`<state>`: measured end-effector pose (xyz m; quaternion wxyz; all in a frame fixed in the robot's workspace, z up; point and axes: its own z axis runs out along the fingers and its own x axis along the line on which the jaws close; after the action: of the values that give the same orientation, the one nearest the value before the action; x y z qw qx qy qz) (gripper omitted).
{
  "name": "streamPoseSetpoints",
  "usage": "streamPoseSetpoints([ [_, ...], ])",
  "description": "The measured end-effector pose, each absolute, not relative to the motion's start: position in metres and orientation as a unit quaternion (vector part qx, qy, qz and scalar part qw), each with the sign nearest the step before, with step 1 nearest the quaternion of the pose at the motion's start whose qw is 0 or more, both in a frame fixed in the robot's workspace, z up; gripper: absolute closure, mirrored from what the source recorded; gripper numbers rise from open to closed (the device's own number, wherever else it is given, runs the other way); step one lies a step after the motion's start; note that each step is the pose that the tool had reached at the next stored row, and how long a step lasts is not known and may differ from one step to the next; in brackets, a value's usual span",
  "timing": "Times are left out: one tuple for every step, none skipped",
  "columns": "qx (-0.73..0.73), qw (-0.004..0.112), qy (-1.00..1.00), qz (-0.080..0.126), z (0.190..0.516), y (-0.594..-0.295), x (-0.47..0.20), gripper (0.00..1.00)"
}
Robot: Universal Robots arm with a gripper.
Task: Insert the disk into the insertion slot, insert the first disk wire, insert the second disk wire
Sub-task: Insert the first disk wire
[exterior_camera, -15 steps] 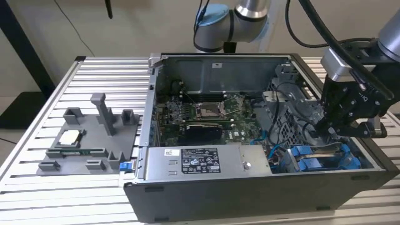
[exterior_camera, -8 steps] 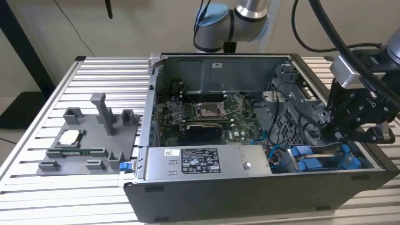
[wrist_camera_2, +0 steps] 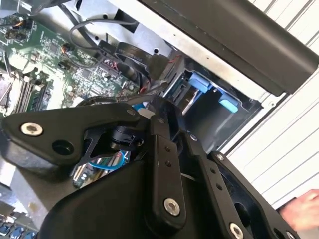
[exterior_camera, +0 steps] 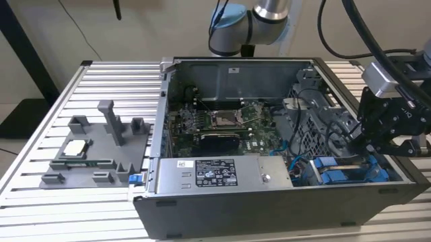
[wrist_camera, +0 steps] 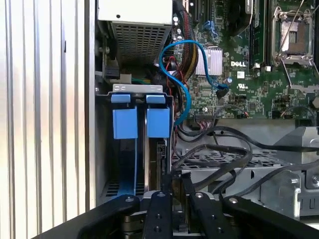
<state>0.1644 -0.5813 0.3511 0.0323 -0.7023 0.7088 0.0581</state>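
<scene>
Black gripper (exterior_camera: 380, 148) is hovering over the near corner of the open computer case (exterior_camera: 269, 214), at the exterior view's right; clamped nearly shut. Just ahead of it, the disk (wrist_camera: 160, 164) is standing edge-on in the insertion slot (wrist_camera: 137, 88), beside two blue clips (wrist_camera: 124, 123). A blue cable (wrist_camera: 184, 42) is looping beyond the slot toward the motherboard (exterior_camera: 263, 113). Grey power-supply box (exterior_camera: 222, 174) is lying beside the slot, toward the exterior view's left. A person's hand (wrist_camera_2: 304, 209) is showing over the slatted table (exterior_camera: 114, 80).
</scene>
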Motion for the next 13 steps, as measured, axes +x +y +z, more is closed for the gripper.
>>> streamPoseSetpoints([
  [-0.702, 0.032, 0.709, 0.055, 0.3503, -0.5805, 0.1643, 0.81],
  [-0.703, 0.033, 0.709, 0.051, 0.3499, -0.5792, 0.1644, 0.81],
  [-0.703, 0.034, 0.709, 0.048, 0.3494, -0.5781, 0.1644, 0.81],
  [-0.703, 0.037, 0.709, 0.045, 0.3485, -0.5770, 0.1644, 0.81],
  [-0.703, 0.039, 0.709, 0.043, 0.3480, -0.5763, 0.1644, 0.81],
  [-0.703, 0.039, 0.709, 0.041, 0.3472, -0.5761, 0.1644, 0.81],
  [-0.703, 0.037, 0.709, 0.039, 0.3463, -0.5761, 0.1644, 0.81],
  [-0.702, 0.036, 0.711, 0.037, 0.3453, -0.5761, 0.1641, 0.81],
  [-0.700, 0.035, 0.712, 0.036, 0.3444, -0.5761, 0.1639, 0.81],
  [-0.699, 0.034, 0.714, 0.034, 0.3436, -0.5761, 0.1636, 0.81],
  [-0.698, 0.033, 0.715, 0.033, 0.3428, -0.5761, 0.1632, 0.81],
  [-0.697, 0.032, 0.715, 0.032, 0.3422, -0.5761, 0.1630, 0.81],
  [-0.697, 0.031, 0.716, 0.032, 0.3419, -0.5761, 0.1629, 0.81],
])
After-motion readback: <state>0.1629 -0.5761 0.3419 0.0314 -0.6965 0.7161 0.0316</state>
